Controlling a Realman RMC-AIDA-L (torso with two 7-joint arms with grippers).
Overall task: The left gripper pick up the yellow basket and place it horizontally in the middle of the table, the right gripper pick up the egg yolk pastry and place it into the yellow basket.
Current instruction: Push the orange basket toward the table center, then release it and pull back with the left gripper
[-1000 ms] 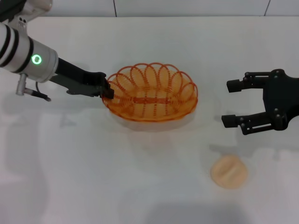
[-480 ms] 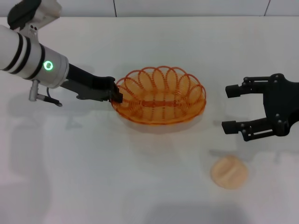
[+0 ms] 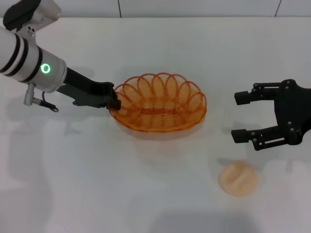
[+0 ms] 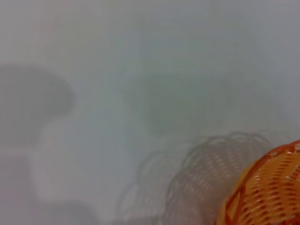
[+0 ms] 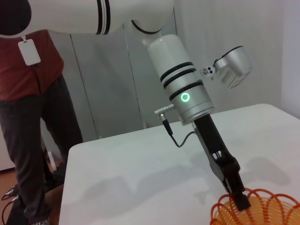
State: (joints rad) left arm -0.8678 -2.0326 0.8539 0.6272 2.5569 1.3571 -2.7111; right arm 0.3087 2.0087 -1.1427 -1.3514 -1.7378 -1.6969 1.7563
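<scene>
Near the middle of the table [image 3: 160, 194], the yellow basket [image 3: 158, 108] is held by its left rim — the left gripper [image 3: 113, 99] has its fingers clamped on the wire there. Off to the right, the right gripper [image 3: 243, 116] hangs above the tabletop, fingers spread wide apart. Just below it lies the egg yolk pastry [image 3: 238, 178], well apart from the basket
</scene>
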